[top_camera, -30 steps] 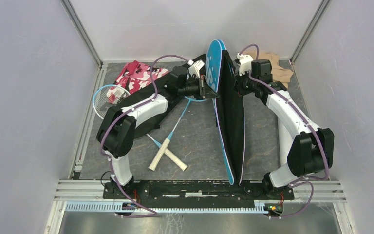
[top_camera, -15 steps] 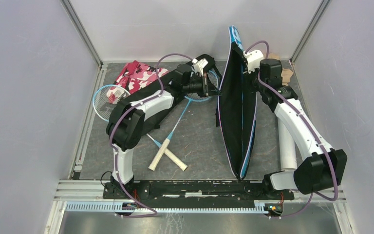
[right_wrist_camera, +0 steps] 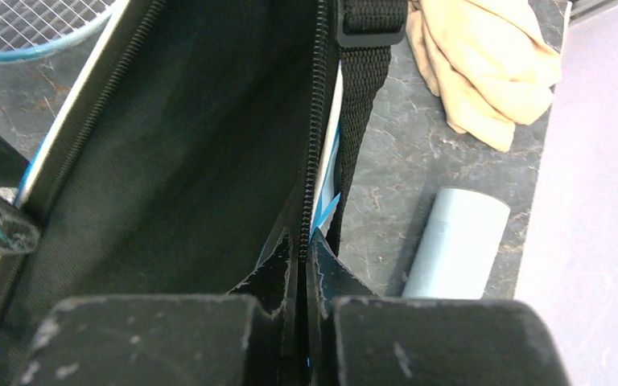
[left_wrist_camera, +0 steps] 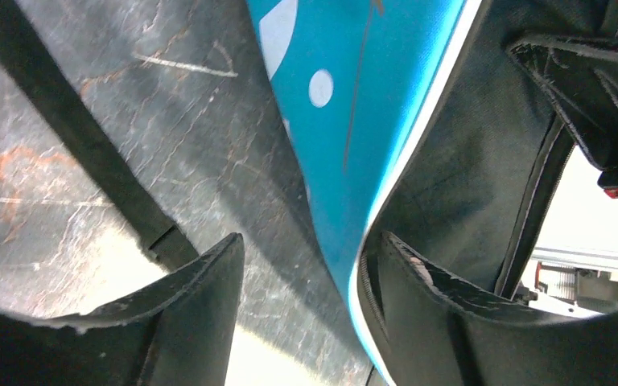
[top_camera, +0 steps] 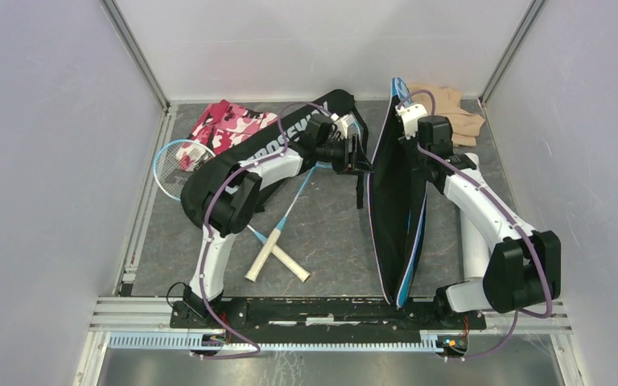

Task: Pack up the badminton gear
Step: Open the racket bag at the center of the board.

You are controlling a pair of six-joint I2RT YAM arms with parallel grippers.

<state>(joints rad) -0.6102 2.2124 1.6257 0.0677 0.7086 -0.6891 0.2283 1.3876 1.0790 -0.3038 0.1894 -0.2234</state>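
The blue racket cover (top_camera: 398,209) stands on edge in the middle of the table, its black lining facing up. My right gripper (top_camera: 410,141) is shut on its zipper edge (right_wrist_camera: 302,241) near the top. My left gripper (top_camera: 362,157) is open at the cover's left edge, and the blue rim (left_wrist_camera: 346,265) passes between its fingers close to the right one. Two thin blue rackets (top_camera: 175,165) lie crossed at their handles (top_camera: 276,256). The black CROSSWAY cover (top_camera: 290,133) lies under my left arm. A white tube (right_wrist_camera: 455,245) lies right of the blue cover.
A pink-and-white camouflage cloth (top_camera: 229,125) lies at the back left and a beige cloth (top_camera: 451,108) at the back right. Grey walls close in the table on three sides. A black strap (left_wrist_camera: 88,153) crosses the floor beside my left gripper.
My left gripper has let go and opened, reaching further right to the blue cover's edge. My right arm swung the cover's top rightward, turning more of its black lining into view.
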